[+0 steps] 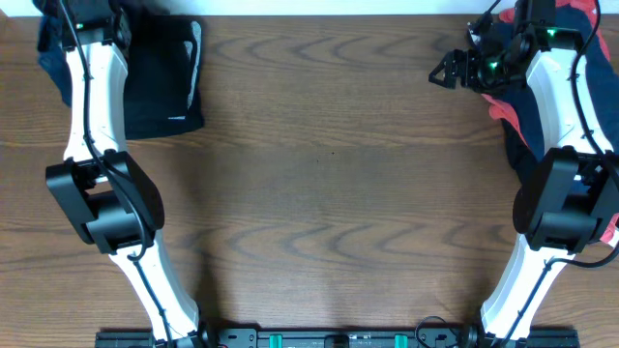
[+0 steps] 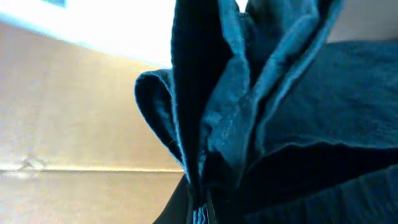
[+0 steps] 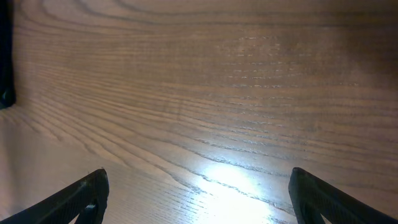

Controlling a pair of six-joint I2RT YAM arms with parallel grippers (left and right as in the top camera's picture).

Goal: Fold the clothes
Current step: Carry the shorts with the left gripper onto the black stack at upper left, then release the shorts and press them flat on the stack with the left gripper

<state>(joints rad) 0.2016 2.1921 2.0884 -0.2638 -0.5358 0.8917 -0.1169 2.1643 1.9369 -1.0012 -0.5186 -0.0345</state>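
Two left jaws tight on clothes [image 2: 249, 124]

Seen from overhead, the brown wood-grain table [image 1: 329, 174] is softly and evenly lit, with faint shadows beside the white-and-black arms [image 1: 92, 106]. The white strip along the far edge [image 1: 319, 8] is washed out.

In the left wrist view the dark navy blue fabric [image 2: 261, 124] sits too close to the lens, soft and murky in its folds, below a blown-out white patch [image 2: 106, 25].

In the right wrist view a bright glare [image 3: 230, 177] lies low on the tabletop and the upper corners are dim. The black right gripper [image 3: 199, 180] shows only as blurred dark wedges.
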